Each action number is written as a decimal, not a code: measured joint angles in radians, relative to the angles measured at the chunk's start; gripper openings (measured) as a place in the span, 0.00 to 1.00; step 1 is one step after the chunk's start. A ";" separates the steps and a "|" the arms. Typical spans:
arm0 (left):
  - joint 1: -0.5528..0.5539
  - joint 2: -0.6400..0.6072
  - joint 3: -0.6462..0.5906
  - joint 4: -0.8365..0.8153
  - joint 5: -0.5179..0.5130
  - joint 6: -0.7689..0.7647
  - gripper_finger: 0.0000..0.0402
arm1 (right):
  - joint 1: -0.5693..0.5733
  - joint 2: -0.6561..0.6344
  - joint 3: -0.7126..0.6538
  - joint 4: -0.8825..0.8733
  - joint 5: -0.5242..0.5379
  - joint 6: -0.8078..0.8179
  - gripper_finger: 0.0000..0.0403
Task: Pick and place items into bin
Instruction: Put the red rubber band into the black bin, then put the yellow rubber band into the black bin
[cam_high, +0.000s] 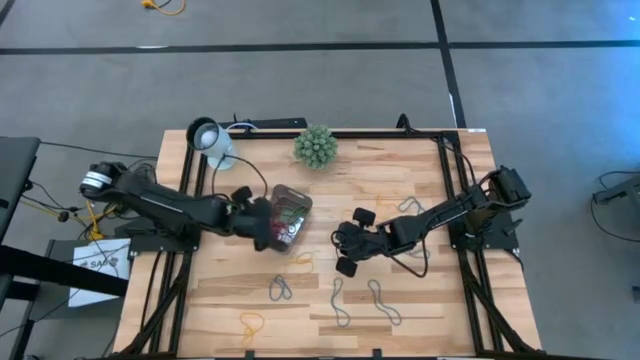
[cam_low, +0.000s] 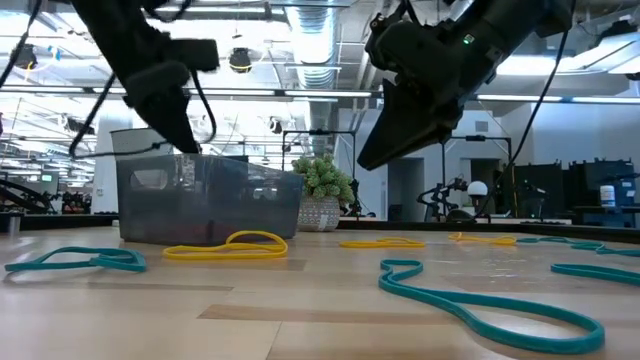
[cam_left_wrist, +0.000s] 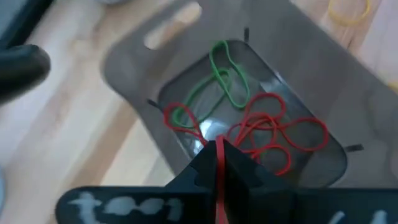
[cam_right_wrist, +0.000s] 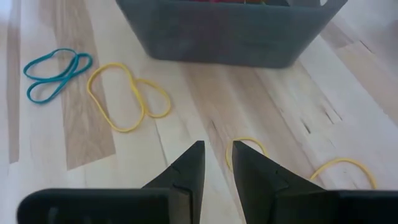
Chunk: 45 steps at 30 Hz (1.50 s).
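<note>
Your left gripper (cam_left_wrist: 219, 163), clamped on a red loop (cam_left_wrist: 219, 186) directly over the bin (cam_left_wrist: 155, 37), may snag it on release; your right gripper (cam_right_wrist: 217, 163) hangs slightly parted beside the bin above a yellow loop (cam_right_wrist: 244, 149), risking a missed pinch

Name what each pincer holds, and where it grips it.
Left pincer: a red loop, pinched at one end above the bin. Right pincer: nothing; its fingers stand apart.

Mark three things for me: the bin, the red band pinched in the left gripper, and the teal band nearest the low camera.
bin (cam_left_wrist: 130, 56): left wrist view, on its flat rim.
red band (cam_left_wrist: 219, 180): left wrist view, strand between the fingers.
teal band (cam_low: 470, 303): low view, on its near strand.
</note>
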 joint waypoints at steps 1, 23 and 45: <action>0.000 0.027 0.000 0.006 0.002 0.002 0.00 | 0.000 0.000 0.000 0.000 0.000 0.000 0.19; 0.002 0.252 0.061 0.210 -0.046 0.361 0.00 | 0.000 0.000 0.000 0.012 0.000 -0.001 0.19; 0.015 0.254 0.088 0.157 -0.011 0.378 0.28 | -0.012 0.001 0.000 -0.049 -0.090 0.076 0.19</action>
